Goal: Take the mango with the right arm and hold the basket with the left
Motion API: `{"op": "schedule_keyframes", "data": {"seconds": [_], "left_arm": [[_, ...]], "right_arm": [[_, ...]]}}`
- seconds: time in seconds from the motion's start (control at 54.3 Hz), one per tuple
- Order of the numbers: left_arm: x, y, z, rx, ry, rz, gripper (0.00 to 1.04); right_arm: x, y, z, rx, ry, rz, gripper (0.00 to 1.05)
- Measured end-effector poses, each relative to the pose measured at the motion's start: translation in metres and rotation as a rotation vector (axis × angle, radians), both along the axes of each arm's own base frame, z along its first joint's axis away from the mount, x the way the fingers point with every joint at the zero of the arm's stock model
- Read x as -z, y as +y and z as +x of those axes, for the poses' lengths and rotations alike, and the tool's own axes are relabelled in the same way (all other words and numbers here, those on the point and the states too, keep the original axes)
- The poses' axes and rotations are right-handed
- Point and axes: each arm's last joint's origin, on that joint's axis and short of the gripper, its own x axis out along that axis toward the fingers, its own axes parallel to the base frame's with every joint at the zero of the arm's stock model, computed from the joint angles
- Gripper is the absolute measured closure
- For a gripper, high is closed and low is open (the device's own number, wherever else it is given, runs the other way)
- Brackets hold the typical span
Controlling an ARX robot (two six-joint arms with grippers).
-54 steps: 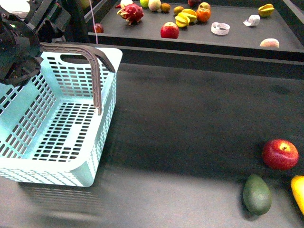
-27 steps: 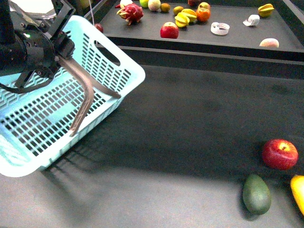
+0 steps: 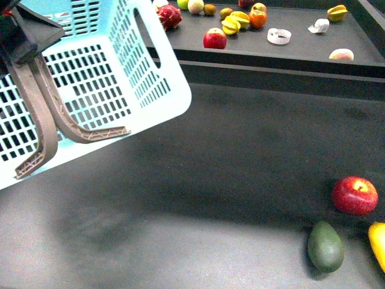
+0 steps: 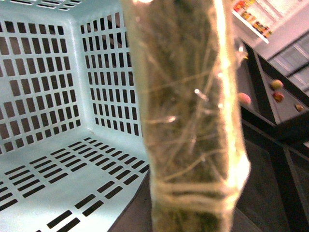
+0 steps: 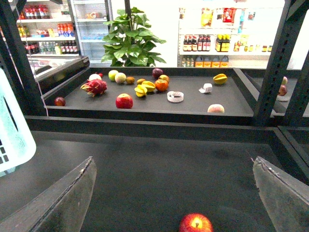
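The pale turquoise basket point(image 3: 102, 66) hangs tilted in the air at the upper left of the front view, its open side facing me. Its grey-brown handle point(image 3: 45, 120) droops below my left gripper point(image 3: 24, 42), which is shut on the basket. The left wrist view shows the basket's slotted inside point(image 4: 58, 96) behind a blurred yellow-brown bar close to the lens. The mango point(image 3: 379, 242) lies at the right edge of the table, partly cut off. My right gripper point(image 5: 174, 193) is open and empty above the table; it is out of the front view.
A red apple point(image 3: 355, 195) and a dark green pear-shaped fruit point(image 3: 325, 245) lie beside the mango. The apple also shows between the right fingers in the right wrist view point(image 5: 195, 224). A raised shelf point(image 3: 301, 45) at the back carries several fruits.
The basket has gone from resting on the table to lifted and tipped up at the upper left. Its handle has swung down. The fruits have not moved.
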Motion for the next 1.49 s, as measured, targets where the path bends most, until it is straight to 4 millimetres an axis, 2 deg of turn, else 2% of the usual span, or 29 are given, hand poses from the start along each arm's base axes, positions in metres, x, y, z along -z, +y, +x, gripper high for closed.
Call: {"op": "schedule_keyframes", "data": {"seconds": [0.129, 0.387, 0.718, 1.491], "left_arm": [[-0.012, 0.002, -0.04, 0.14, -0.106, 0.092, 0.97], [-0.023, -0.002, -0.075, 0.268, -0.22, 0.193, 0.97], [-0.016, -0.025, -0.083, 0.444, -0.232, 0.247, 0.97], [-0.013, -0.029, -0.081, 0.453, -0.23, 0.273, 0.97]], "right_arm": [[0.0, 0.0, 0.0, 0.0, 0.0, 0.0, 0.08], [0.0, 0.0, 0.0, 0.0, 0.0, 0.0, 0.08], [0.0, 0.0, 0.0, 0.0, 0.0, 0.0, 0.08], [0.0, 0.0, 0.0, 0.0, 0.0, 0.0, 0.08]]}}
